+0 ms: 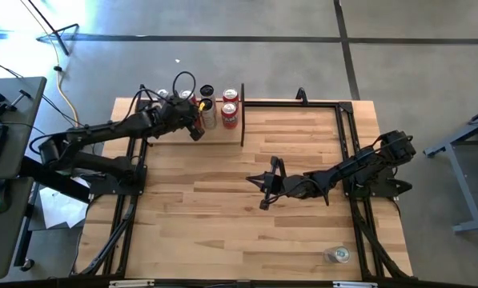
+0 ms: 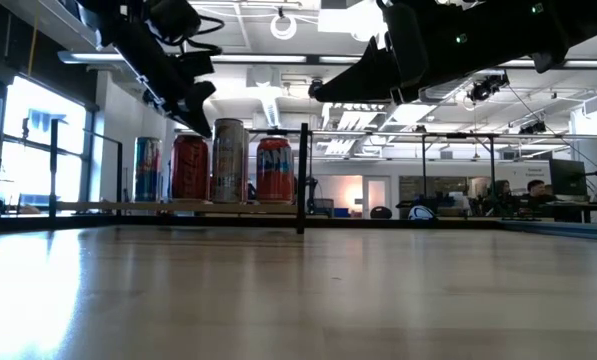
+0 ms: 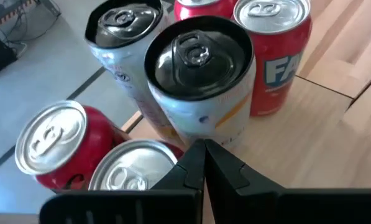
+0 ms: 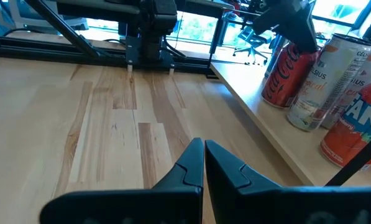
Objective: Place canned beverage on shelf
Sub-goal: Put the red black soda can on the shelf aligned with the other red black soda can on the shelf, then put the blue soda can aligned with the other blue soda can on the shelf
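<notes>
Nearest the bottom edge of the overhead frame, a lone can point(image 1: 337, 254) lies on the wooden table point(image 1: 222, 224) toward the lower right corner, well apart from both of my arms.

Next up, in the middle of that frame, my right gripper point(image 1: 263, 190) hangs over bare planks, its fingers pressed together with nothing between them (the wrist picture shows the two dark tips point(image 4: 201, 165) meeting in a point). From table height this arm shows only as a dark shape along the top edge.

Farther back, in the upper left part of the overhead frame, my left gripper point(image 1: 196, 132) hovers at the near edge of the cans on the shelf point(image 1: 162, 108). Its fingers point(image 3: 204, 168) are also pressed together and pinch nothing; they sit just in front of a pale can with a dark top point(image 3: 201, 87).

The shelf itself is a pale board with thin black uprights, standing at the table's far left. In the table-height picture, left of centre, four cans stand upright on it in a row: a blue and red one point(image 2: 147, 169), a red one point(image 2: 190, 167), a tall silver one point(image 2: 228, 160) and an orange-red one point(image 2: 275, 170). My left wrist picture shows more cans crowded close, including a red can lettered in white point(image 3: 278, 56).
</notes>
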`<state>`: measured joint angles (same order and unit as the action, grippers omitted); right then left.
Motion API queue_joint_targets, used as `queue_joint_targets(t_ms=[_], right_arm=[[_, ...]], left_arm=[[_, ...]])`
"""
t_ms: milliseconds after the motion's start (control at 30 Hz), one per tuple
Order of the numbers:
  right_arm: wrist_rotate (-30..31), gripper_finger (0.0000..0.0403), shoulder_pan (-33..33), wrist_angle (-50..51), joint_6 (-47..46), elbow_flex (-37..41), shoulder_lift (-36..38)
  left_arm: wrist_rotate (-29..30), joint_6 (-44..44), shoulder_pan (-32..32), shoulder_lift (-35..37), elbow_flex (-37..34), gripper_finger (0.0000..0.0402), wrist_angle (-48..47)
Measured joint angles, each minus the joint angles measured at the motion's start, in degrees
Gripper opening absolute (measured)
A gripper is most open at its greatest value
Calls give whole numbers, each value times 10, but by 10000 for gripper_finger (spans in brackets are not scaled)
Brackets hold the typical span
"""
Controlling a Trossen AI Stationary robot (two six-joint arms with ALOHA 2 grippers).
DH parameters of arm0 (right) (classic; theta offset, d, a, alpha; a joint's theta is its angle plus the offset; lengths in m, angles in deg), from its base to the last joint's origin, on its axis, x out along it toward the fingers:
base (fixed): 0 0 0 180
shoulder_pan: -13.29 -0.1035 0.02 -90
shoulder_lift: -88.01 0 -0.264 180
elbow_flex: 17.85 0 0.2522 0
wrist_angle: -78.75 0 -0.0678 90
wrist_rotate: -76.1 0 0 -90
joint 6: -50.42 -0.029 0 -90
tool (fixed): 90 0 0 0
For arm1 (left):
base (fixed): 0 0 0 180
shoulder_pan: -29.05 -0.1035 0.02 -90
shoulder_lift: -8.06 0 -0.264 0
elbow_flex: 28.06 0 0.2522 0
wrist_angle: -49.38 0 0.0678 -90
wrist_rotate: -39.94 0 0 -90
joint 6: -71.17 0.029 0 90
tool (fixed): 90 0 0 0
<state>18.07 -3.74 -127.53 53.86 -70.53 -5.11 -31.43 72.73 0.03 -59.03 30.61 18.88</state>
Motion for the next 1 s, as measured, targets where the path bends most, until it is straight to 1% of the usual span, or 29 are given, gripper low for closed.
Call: queue_joint_targets(t_ms=[200,467,600,700,767,833,900,933,1000], right_arm=[[0,0,0,1,0,0,0],[0,0,0,4,0,0,0],[0,0,0,5,4,0,2],[0,0,-5,27,5,0,22],[0,0,-15,48,12,0,44],[6,0,-31,68,16,-1,66],[36,0,-52,128,8,-16,87],[57,0,-62,183,-8,-33,94],[92,0,-81,337,-67,-87,100]], left_arm=[[33,11,-2,-5,0,0,-1],[37,8,-10,-1,0,0,-24],[38,11,-7,33,0,0,-23],[37,4,2,78,0,0,-32],[34,-5,17,113,-6,0,-30],[32,-14,41,148,-26,0,-23],[31,-14,69,179,-59,0,6],[31,-15,82,194,-79,0,23],[30,-20,110,218,-122,0,73]])
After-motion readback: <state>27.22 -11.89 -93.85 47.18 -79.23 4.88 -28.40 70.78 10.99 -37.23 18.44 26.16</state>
